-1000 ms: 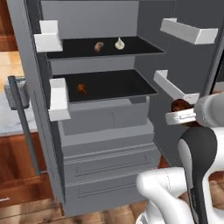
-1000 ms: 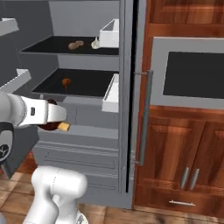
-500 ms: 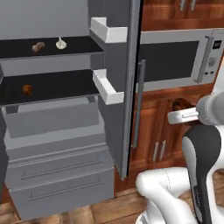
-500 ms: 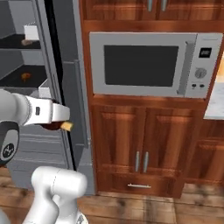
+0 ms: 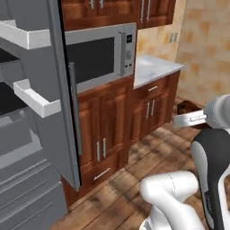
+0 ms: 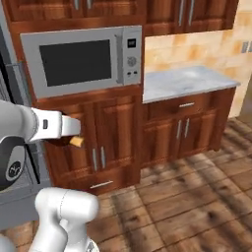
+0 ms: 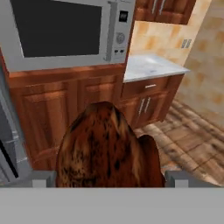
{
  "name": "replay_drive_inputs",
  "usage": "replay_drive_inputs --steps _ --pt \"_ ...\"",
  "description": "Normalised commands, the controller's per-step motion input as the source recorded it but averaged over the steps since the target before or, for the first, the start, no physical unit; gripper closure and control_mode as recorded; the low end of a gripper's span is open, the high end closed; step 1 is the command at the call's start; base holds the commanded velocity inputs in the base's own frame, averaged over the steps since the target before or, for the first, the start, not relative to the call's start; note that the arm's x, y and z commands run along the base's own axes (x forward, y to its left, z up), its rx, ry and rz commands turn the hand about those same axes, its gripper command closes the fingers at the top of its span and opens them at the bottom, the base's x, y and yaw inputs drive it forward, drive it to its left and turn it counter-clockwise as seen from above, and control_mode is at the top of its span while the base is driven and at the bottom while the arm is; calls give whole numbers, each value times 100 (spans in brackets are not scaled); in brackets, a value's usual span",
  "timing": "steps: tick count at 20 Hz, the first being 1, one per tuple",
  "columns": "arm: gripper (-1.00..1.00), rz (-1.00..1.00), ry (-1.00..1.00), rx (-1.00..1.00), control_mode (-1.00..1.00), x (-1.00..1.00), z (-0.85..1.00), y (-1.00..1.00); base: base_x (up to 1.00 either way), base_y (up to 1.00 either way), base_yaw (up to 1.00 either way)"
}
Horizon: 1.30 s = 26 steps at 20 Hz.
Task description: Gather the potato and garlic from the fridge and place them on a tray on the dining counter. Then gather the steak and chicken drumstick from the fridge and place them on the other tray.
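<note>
A brown, roasted-looking chicken drumstick (image 7: 105,144) with a pale orange end (image 6: 77,141) sits between the two fingertips (image 7: 43,178) of my gripper (image 7: 109,178), which is shut on it. In the left base view the gripper (image 5: 188,117) stands out to the right with the dark drumstick (image 5: 187,108) on it, above the wood floor. In the right base view the gripper (image 6: 73,134) is in front of the wood cabinets. The grey fridge (image 5: 54,90) stands open at the left, its door shelves (image 5: 33,96) showing. Potato, garlic, steak, trays and dining counter are out of view.
A steel microwave (image 6: 78,59) is built into red-brown wood cabinets (image 6: 113,142). To its right runs a wall counter with a marble top (image 6: 187,78) under a tan tiled wall. The wood floor (image 6: 197,197) lies open to the right.
The whole picture has swung from the open fridge shelves to the microwave and wall counter, so the base has turned right. The gripper still holds the drumstick.
</note>
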Motion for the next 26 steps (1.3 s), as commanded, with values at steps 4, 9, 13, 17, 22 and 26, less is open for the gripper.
replay_drive_inputs --steps 4,9,13,17,22,26 --pt "100 0 0 0 100 0 0 0 0 0 -99" --pt "100 0 0 0 100 0 0 0 0 0 -100" --pt "100 0 0 0 100 0 0 0 -1 0 -98" --pt "100 0 0 0 100 0 0 0 -3 2 -93" --pt "100 0 0 0 100 0 0 0 -18 36 -81" --pt "100 0 0 0 100 0 0 0 -21 84 -62"
